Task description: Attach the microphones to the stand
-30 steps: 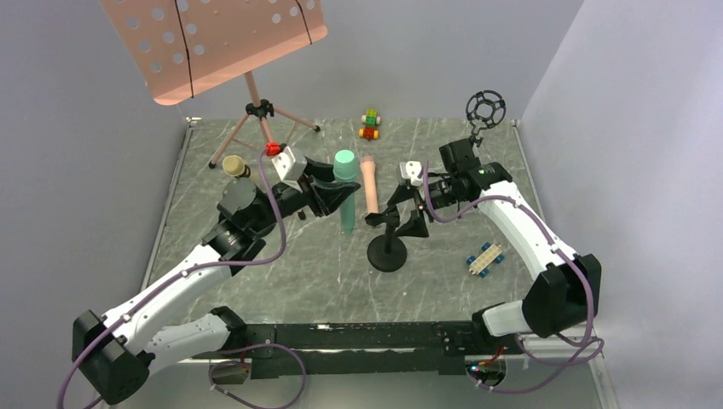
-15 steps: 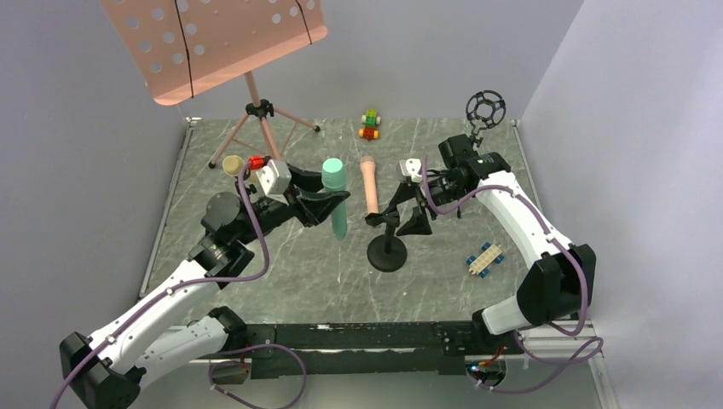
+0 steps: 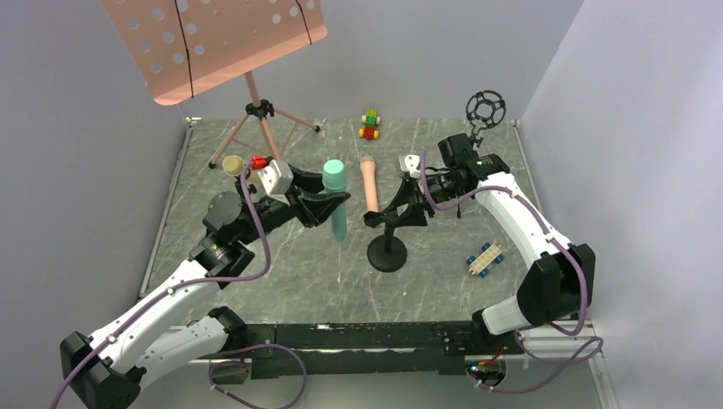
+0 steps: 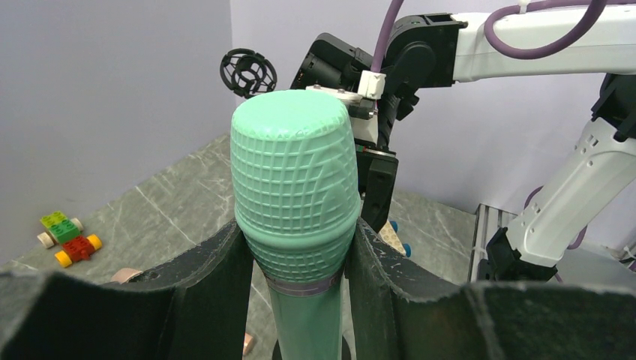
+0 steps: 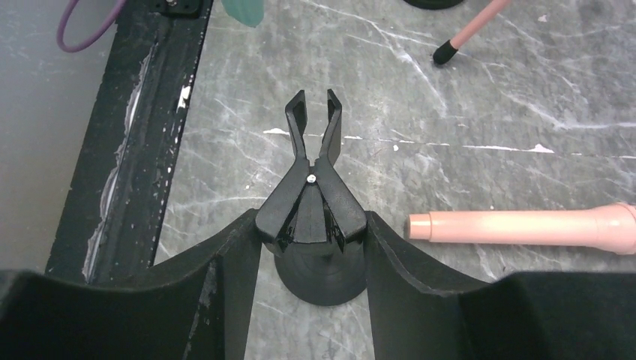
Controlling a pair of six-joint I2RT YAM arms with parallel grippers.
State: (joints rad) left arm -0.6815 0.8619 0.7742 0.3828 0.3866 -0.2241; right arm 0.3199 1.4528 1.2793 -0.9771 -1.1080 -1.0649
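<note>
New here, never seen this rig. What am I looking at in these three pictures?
Two robot arms bolted to a table. The wide picture comes from a fixed camera above; the other two from a camera on each wrist, looking past its own fingers. The left gripper holds a teal-green microphone. The right gripper is closed on the clip of the black stand. On the table lie a pink microphone, a yellow microphone and two toy-brick cars; a music stand stands behind.

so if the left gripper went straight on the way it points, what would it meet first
Most likely the right arm, just ahead of the left gripper and its teal-green microphone; depth is unclear from above.
</note>
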